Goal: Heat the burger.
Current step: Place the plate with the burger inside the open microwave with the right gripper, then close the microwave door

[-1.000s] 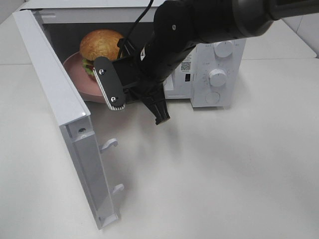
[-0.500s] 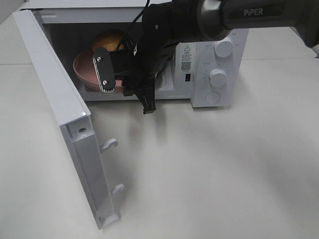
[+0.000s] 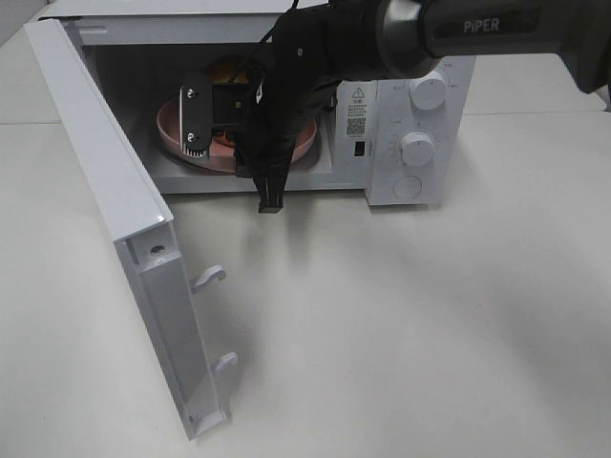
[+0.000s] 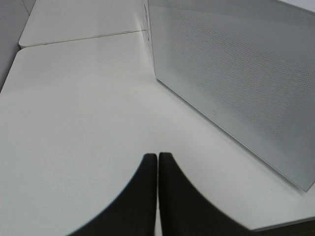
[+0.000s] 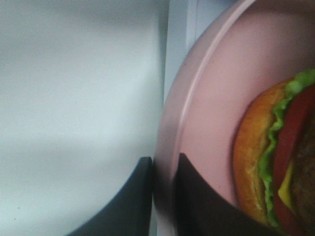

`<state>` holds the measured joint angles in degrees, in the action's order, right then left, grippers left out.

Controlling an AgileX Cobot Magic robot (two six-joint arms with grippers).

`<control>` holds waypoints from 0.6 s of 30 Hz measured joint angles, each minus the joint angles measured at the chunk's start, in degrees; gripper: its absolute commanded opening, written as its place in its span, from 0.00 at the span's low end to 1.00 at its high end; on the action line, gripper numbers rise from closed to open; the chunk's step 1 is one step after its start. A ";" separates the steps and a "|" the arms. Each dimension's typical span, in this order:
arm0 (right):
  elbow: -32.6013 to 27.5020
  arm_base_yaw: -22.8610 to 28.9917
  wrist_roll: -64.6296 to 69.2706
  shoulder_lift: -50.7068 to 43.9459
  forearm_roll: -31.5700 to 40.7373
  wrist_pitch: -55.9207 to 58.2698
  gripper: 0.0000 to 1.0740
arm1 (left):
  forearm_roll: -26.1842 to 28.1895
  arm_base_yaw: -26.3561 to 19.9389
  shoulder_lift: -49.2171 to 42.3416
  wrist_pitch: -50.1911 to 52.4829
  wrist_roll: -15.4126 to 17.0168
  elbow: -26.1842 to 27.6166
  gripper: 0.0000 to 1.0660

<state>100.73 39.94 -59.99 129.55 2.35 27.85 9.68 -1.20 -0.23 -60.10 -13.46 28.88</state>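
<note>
Burger (image 5: 275,162) sits on the pink plate (image 5: 206,98) inside the microwave (image 3: 401,105), right hand (image 5: 163,162) clamped on the plate's rim. It's soft, stacked, probably quick to topple or squash, so grip the stiff rim and carry it level. Left hand (image 4: 157,156) is pinched together.

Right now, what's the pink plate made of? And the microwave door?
The pink plate looks like smooth plastic or glazed ceramic, softly shiny; can't tell which. The microwave door looks like white-painted metal, its panel covered in tiny punched holes.
</note>
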 measured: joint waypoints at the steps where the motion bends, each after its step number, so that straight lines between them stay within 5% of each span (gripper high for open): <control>1: 0.00 0.00 1.20 -0.06 0.00 -0.34 0.24 | 0.00 0.00 0.00 0.00 0.00 0.00 0.00; 9: 0.17 0.00 5.10 -1.95 0.00 1.38 0.55 | 0.00 0.00 0.00 0.00 0.00 0.00 0.00; 18: 0.34 0.06 16.33 -4.53 0.11 5.56 0.66 | 0.00 0.00 0.00 0.00 0.00 0.00 0.00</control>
<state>101.07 39.99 -43.66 125.02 2.46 33.40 9.68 -1.20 -0.23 -60.10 -13.46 28.88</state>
